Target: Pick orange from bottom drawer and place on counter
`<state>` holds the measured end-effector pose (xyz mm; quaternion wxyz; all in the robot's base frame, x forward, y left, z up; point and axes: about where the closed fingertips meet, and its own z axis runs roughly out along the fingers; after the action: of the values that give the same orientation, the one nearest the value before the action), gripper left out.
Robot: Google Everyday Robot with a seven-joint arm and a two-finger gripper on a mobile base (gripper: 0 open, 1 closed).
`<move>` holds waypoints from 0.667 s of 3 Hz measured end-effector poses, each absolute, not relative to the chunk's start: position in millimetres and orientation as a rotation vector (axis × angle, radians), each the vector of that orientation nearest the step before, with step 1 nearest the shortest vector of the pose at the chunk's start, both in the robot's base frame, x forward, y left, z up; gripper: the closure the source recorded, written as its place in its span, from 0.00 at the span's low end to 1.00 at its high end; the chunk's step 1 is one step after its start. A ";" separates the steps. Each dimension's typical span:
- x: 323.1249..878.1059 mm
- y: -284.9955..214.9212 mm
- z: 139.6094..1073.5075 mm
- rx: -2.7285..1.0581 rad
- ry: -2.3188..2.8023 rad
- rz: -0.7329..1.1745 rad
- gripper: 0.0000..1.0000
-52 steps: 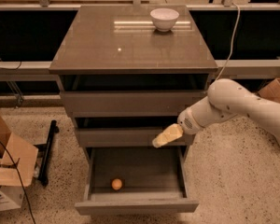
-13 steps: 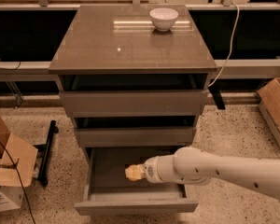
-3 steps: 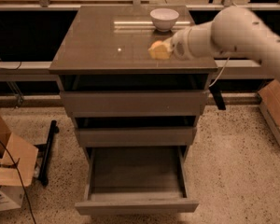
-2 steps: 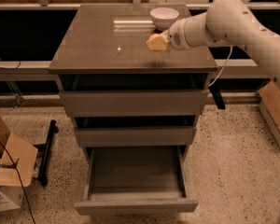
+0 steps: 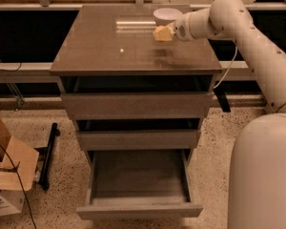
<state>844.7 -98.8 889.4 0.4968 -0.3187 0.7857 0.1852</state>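
Note:
My gripper (image 5: 161, 33) hovers over the back right part of the counter (image 5: 109, 46), just left of and in front of a white bowl (image 5: 167, 15). Its tan fingers are partly open, and the orange is hidden inside them; I see no orange on the counter. The bottom drawer (image 5: 138, 175) stands pulled out at the foot of the cabinet, and its box is bare. My white arm reaches in from the right.
The two upper drawers are slightly ajar. A cardboard box (image 5: 7, 175) and a black bar (image 5: 47, 156) lie on the speckled floor to the left. My base's white body (image 5: 262, 175) fills the lower right. A rail runs behind the cabinet.
Over the last second the gripper has drifted toward the back of the counter, closer to the white bowl. The bottom drawer stays open with nothing in it.

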 end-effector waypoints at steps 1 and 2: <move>852.7 -98.8 889.7 -0.773 1.883 0.457 0.52; 845.8 -98.3 883.3 -0.765 1.894 0.467 0.29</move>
<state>845.8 -98.3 883.3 0.4997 -0.3163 0.7829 0.1931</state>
